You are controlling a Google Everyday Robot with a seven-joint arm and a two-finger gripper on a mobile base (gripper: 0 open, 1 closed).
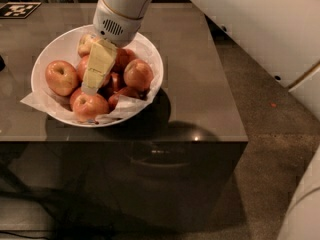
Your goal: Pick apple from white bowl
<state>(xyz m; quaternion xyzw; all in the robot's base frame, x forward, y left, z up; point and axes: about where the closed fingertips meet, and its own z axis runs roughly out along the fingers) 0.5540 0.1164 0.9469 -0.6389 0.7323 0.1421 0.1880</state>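
Note:
The white bowl (50, 48) sits on the left half of a grey table, lined with crumpled white paper (34, 100) and piled with several apples. The large orange-red apple (83, 67) lies in the middle of the pile. My gripper (93, 84) reaches down from above straight onto this apple and covers most of it; only its left edge shows. Other orange-red apples lie at the left (61, 77), front (90, 105) and right (138, 74). A paler apple (86, 43) sits at the back, and smaller dark red ones (118, 82) lie beside the gripper.
The grey table (200, 84) ends at a front edge just below the bowl and a right edge, with carpet (270, 134) beyond. A black-and-white tag (18, 9) lies at the back left. My white arm (250, 29) spans the upper right.

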